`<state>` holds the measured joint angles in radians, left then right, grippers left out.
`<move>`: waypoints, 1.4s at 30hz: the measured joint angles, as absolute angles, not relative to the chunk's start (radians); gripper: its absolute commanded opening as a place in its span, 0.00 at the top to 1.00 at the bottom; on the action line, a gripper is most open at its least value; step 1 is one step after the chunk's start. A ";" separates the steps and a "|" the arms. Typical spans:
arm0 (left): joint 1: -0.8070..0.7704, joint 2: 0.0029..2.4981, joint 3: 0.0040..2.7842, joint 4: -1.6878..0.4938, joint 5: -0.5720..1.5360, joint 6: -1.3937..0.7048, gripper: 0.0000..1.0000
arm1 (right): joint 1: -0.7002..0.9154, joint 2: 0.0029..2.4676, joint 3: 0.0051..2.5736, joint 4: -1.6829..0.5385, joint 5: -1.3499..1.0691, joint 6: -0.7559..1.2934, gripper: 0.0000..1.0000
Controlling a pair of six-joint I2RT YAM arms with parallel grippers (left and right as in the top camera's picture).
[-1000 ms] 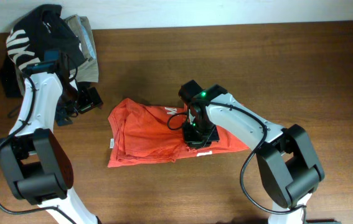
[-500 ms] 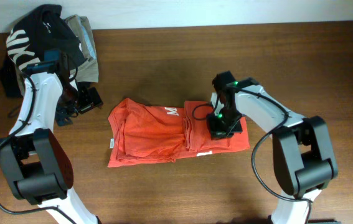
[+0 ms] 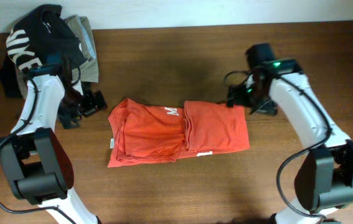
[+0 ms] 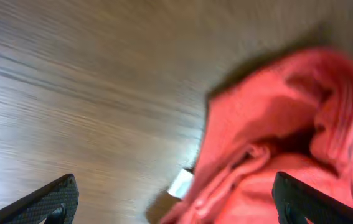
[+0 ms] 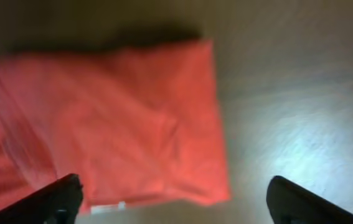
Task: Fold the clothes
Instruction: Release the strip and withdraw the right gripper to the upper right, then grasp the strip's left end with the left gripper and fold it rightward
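I'm watching the T-shirt (image 3: 164, 132) lying on the table (image 3: 182, 56), its long axis running arm to arm. Both sets of jaws are hanging spread. The right gripper (image 3: 240, 99) is hovering just off its corner, nearer than the left gripper (image 3: 93, 103).

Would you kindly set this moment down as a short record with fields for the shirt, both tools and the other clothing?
shirt: red-orange T-shirt, partly folded, flat on table
left tool: open, empty, apart from shirt
right tool: open, empty, by shirt's far right corner
other clothing: black garment and olive-grey garments, piled at far left corner
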<state>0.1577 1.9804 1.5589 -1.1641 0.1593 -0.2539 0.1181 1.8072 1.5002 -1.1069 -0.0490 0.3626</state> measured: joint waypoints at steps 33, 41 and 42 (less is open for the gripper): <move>0.176 1.977 1.443 -1.097 0.175 -0.216 0.99 | -0.306 1.807 1.501 -1.081 -0.073 0.354 0.01; 0.080 1.975 1.837 -1.394 0.027 -0.252 0.99 | -0.306 1.807 1.502 -1.080 -0.076 0.355 0.02; 0.045 1.975 1.837 -1.401 0.029 -0.253 0.99 | -0.306 1.807 1.502 -1.080 -0.076 0.354 0.01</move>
<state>0.0448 1.9751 1.8366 -1.4014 0.0292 -0.2535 -0.3061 1.8072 1.5017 -1.0801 -0.0761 0.3542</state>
